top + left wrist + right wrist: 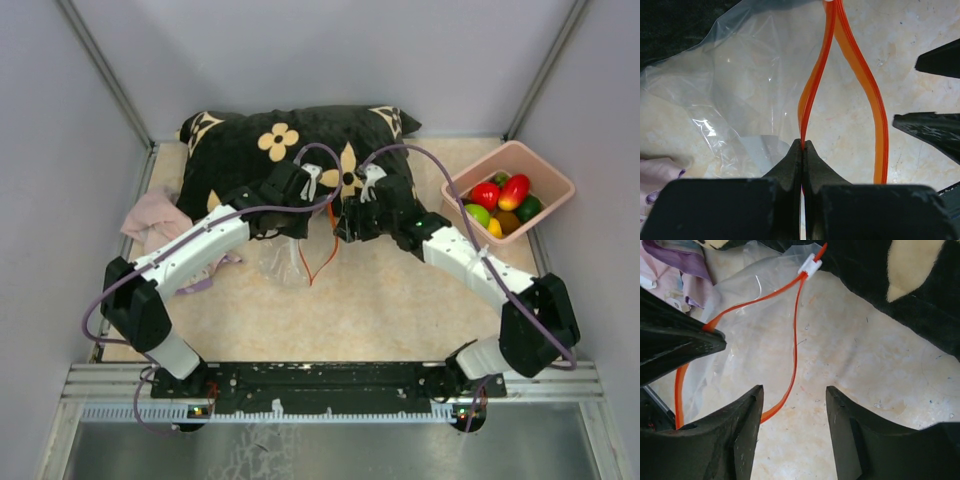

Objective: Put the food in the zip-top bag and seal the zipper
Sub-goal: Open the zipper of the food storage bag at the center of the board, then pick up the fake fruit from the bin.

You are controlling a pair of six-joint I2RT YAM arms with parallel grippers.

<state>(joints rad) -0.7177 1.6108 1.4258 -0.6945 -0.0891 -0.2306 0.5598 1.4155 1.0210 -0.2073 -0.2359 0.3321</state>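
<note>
The clear zip-top bag (283,262) is held up above the table in front of the pillow, mouth open, and nothing shows inside it. Its red-orange zipper (860,75) splits into two strips. My left gripper (803,146) is shut on one strip. My right gripper (794,392) is open well above the table beside the other strip (794,340), not touching it. A white slider (810,265) sits at the zipper's far end. The food (503,195), red, green, yellow and dark green pieces, lies in the pink bin (555,175) at the right.
A black pillow with tan flowers (290,140) lies at the back, right behind both grippers. A pink cloth (155,215) lies at the left under my left arm. Grey walls close in the table on three sides.
</note>
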